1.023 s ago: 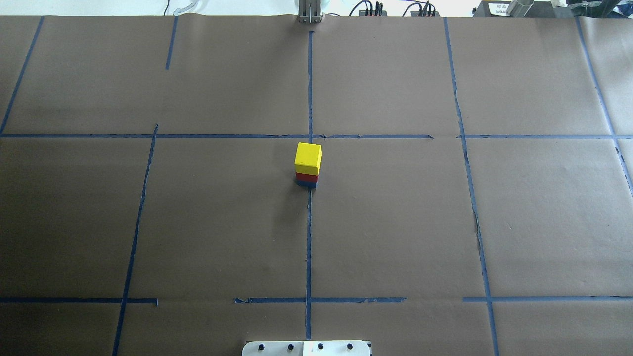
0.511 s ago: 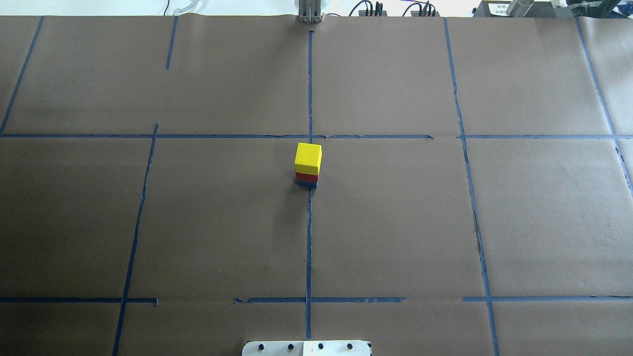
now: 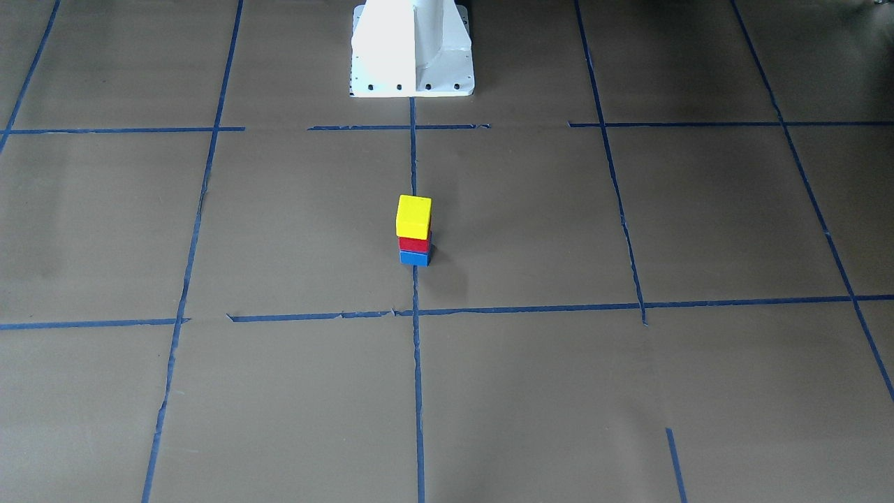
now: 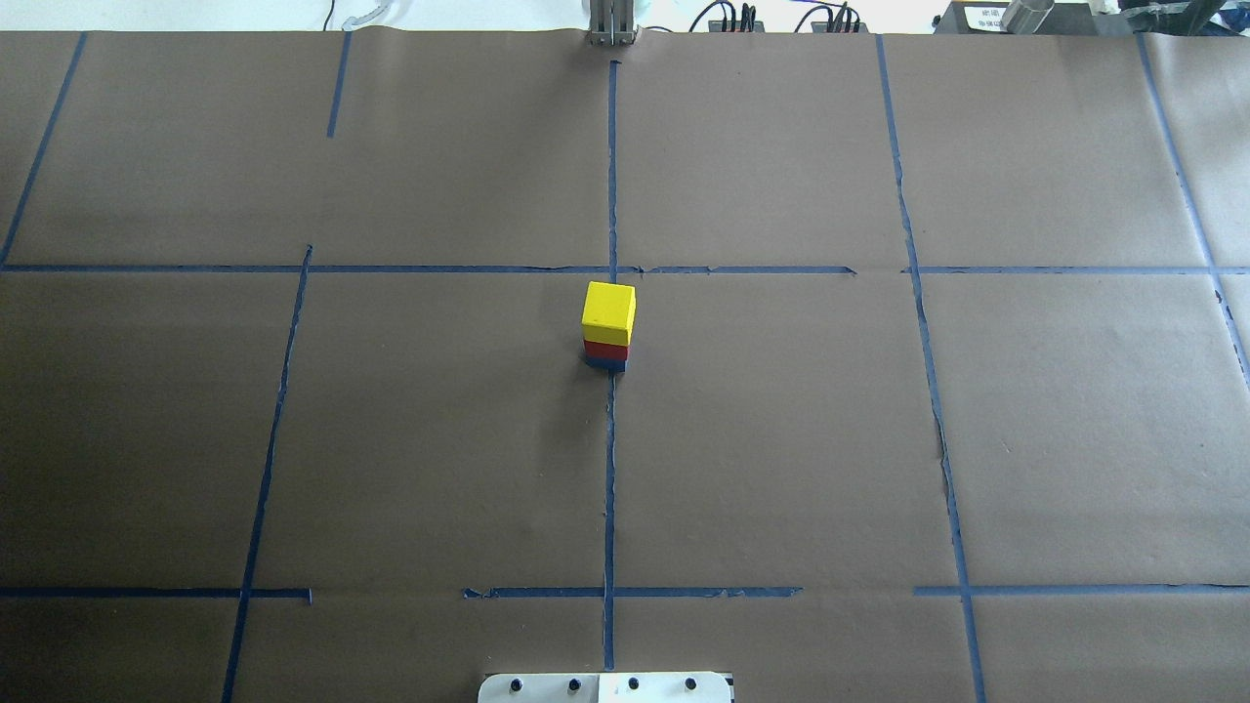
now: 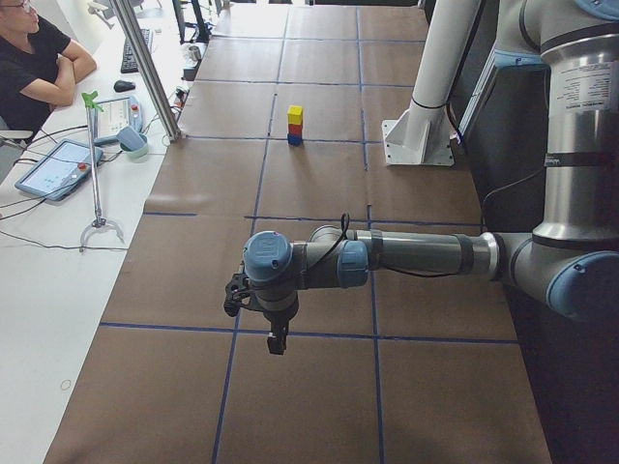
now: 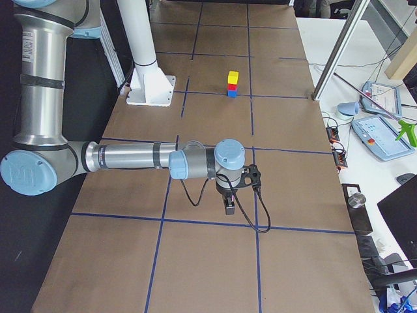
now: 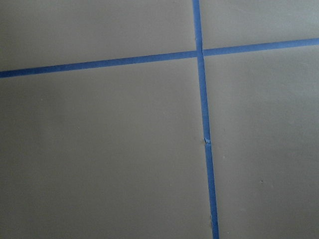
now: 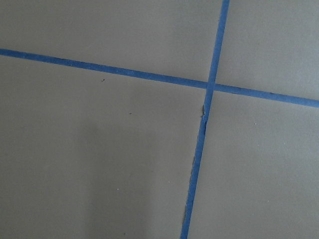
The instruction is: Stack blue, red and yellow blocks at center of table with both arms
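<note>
Since the yellow block (image 4: 609, 310) sat on red (image 4: 606, 350) on blue (image 4: 605, 363) at the bench's (image 4: 781, 439) center, you could judge the stack done, with nothing left. The left end effector (image 5: 276, 340) and right end effector (image 6: 229, 207) hung well apart from it; whether they were spread or pressed together, you could not tell.
</note>
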